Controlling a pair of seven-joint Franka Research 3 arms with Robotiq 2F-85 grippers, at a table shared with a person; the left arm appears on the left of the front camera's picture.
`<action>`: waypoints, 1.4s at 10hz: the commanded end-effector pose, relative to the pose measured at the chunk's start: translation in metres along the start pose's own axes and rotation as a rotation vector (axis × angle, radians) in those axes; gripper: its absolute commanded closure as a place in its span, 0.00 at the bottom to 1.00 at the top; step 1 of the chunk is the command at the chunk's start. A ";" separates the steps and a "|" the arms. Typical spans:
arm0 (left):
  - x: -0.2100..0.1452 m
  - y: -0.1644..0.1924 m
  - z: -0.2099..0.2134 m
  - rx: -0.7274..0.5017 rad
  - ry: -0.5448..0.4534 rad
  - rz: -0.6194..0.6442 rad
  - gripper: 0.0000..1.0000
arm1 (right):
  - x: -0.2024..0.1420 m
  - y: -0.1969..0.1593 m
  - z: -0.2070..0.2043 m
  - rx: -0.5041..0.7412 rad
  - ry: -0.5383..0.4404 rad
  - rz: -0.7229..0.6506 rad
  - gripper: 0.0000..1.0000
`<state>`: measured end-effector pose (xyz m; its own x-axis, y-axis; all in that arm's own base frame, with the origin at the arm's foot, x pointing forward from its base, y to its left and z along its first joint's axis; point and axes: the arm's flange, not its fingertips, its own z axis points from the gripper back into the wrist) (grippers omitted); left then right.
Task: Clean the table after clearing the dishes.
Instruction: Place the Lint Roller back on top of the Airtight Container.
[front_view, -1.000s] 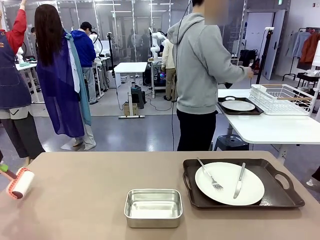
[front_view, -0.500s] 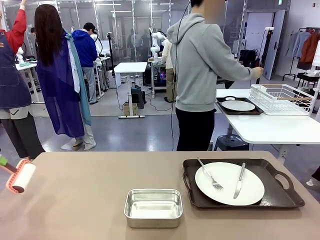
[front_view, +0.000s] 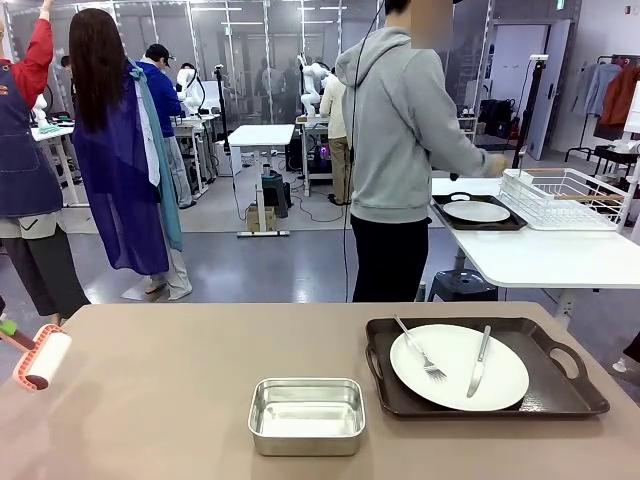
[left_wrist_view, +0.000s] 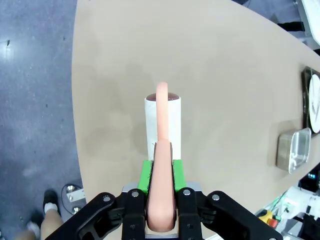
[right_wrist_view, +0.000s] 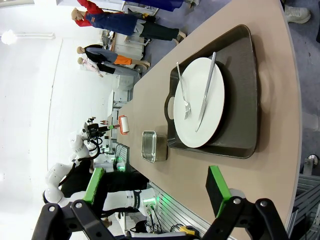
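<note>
**Colours at the counter**

The counter (front_view: 180, 400) is a plain matte beige-brown. The tray (front_view: 560, 395) is dark brown, the plate (front_view: 455, 385) white, and the fork (front_view: 420, 352) and knife (front_view: 479, 362) silver. The pan (front_view: 306, 414) is bare shiny steel. The lint roller (left_wrist_view: 162, 130) has a white roll and a salmon-pink handle. The left tool (left_wrist_view: 162, 175) and right tool (right_wrist_view: 155, 185) are black with green pads.

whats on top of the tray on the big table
A white plate sits on the dark tray, a fork and knife lying on it. The tray floor beneath the plate is hidden.
</note>
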<state>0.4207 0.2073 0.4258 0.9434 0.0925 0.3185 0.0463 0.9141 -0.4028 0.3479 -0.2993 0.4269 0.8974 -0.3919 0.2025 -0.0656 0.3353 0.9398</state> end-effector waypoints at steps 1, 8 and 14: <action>0.000 -0.001 0.006 0.007 -0.004 0.000 0.80 | -0.002 0.002 0.000 0.012 -0.001 0.016 0.00; 0.045 -0.176 0.034 0.090 -0.043 -0.553 0.80 | -0.002 0.002 0.000 0.012 -0.001 0.016 0.00; 0.017 -0.468 0.002 0.068 0.186 -1.423 0.80 | -0.002 0.002 0.000 0.012 -0.001 0.016 0.00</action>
<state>0.4045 -0.2117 0.6326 0.2278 -0.9031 0.3640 0.9292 0.3133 0.1959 0.3483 -0.2990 0.4269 0.8978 -0.3911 0.2025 -0.0659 0.3351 0.9399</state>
